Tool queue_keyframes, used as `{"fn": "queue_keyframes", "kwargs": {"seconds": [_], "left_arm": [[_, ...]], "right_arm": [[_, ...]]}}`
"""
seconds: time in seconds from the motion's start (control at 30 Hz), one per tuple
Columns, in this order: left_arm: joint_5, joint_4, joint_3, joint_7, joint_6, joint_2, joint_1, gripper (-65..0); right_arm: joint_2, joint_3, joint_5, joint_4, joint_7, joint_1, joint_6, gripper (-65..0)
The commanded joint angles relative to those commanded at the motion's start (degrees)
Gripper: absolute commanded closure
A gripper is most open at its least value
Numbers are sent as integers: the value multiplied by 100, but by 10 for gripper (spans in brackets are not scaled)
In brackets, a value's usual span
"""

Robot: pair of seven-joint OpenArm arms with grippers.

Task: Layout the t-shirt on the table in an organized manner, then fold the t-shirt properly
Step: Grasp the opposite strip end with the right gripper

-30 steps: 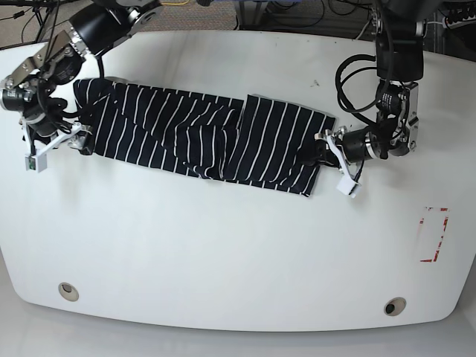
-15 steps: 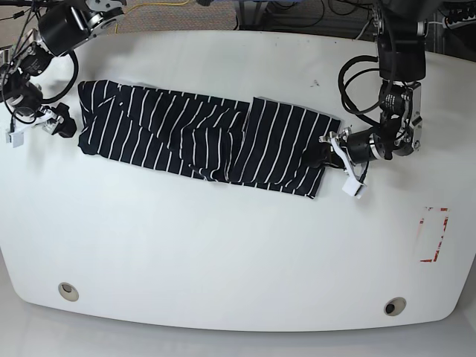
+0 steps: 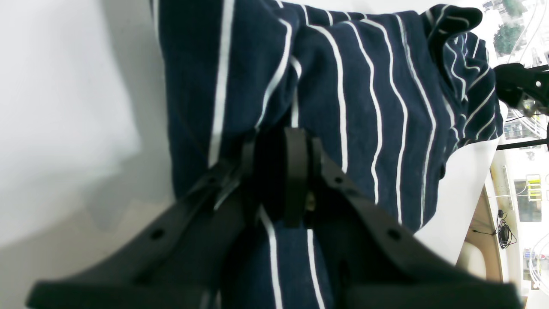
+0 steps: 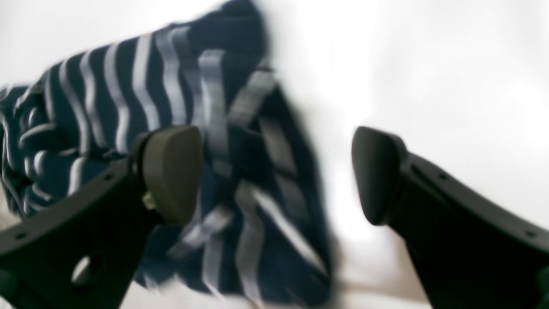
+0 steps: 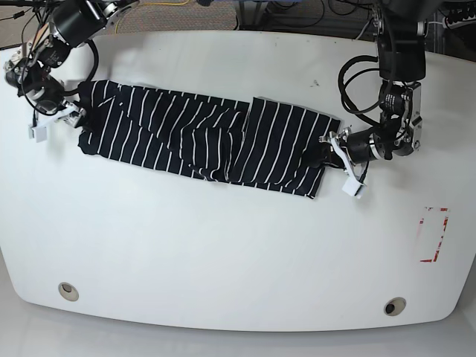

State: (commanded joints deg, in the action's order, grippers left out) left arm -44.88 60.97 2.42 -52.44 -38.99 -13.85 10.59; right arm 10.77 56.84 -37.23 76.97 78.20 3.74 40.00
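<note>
The t-shirt (image 5: 201,137), dark navy with thin white stripes, lies as a long rumpled band across the far half of the table (image 5: 223,253). My left gripper (image 5: 327,154) is at the band's right end. In the left wrist view this gripper (image 3: 297,146) is shut on a fold of the t-shirt (image 3: 364,86). My right gripper (image 5: 65,117) is at the band's left end. The right wrist view is blurred and shows this gripper (image 4: 274,171) open, with the t-shirt (image 4: 107,98) under its left finger and the gap, and bare table under the other finger.
Two round metal grommets (image 5: 68,291) (image 5: 394,306) sit near the table's front edge. A red-and-white tape rectangle (image 5: 434,235) marks the right side. Cables and floor lie beyond the far edge.
The right gripper drew away to the left of the shirt half a second ago and has now come back to its left end. The left gripper has kept its grip and barely moved.
</note>
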Motion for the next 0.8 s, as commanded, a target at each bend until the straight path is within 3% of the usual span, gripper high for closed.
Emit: {"fn": "queue_keyframes", "kwargs": {"seconds": [0.17,0.23,0.33,0.5,0.57,0.73,0.8], "left_arm": [[0,0,0,0,0,0,0,-71],[0,0,0,0,0,0,-9,-71],[0,0,-18,0,0,0,-9,-71],[0,0,-35,0,18,0,-9,-72],[0,0,-35,0,176,9,-9,-74],[-26,0,-44,0,993,53,0,-74],[-35,0,-44,-9,1266,211,18,-74]], "right_arm": [[-255,-273,26,0,-105,18,0,-510],[-316,-413,44,0,-167,26,0,-477],[-334,-615,44,-9,-325,26,0,-374],[-316,-888,44,0,-527,9,0,-124],[-308,-967,44,0,-536,9,0,-48],[-290,-976,44,404,-527,-9,0,-36],[-290,-985,44,826,-519,-97,0,-36]]}}
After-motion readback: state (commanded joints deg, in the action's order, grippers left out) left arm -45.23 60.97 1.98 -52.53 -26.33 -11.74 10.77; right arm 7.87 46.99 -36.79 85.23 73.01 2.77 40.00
